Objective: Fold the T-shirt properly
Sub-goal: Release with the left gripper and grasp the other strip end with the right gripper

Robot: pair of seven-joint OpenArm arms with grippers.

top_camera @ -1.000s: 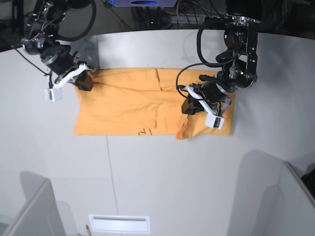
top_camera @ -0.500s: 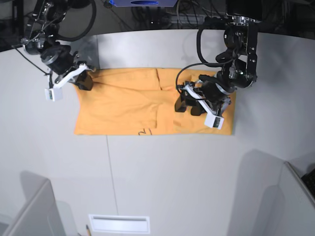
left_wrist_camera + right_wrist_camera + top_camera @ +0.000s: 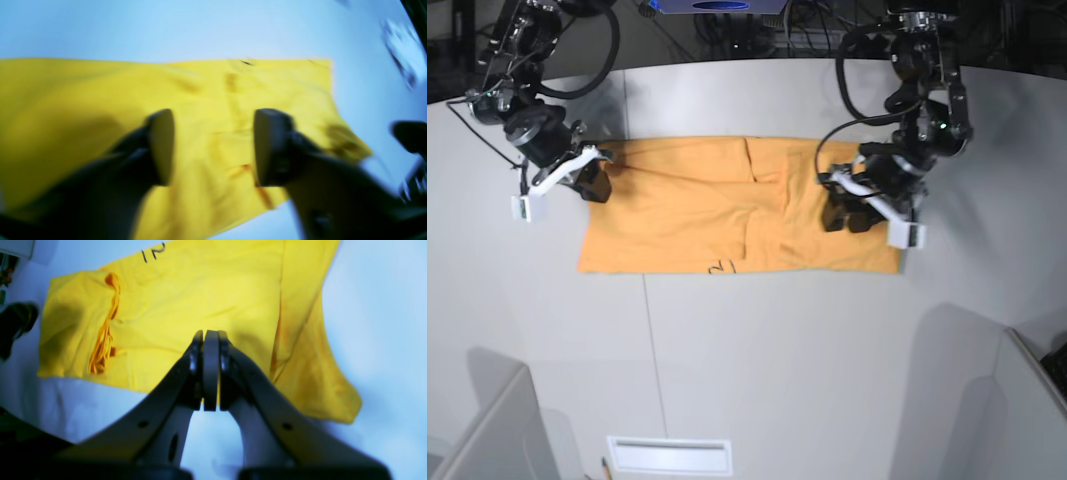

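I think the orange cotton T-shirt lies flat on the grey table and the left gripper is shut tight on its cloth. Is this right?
Not quite. The left gripper is open, holding nothing; the left wrist view shows its fingers apart above the orange cotton T-shirt. It does lie on the grey table.

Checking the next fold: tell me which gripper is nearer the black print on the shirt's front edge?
Left. The left gripper hovers over the T-shirt near the print; the right gripper sits at the far corner.

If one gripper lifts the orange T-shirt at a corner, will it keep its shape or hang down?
The T-shirt would probably hang limp: it lies flat on the table with soft creases and a folded layer. Pushed, it would likely bunch up rather than slide whole. It seems light, being thin cloth.
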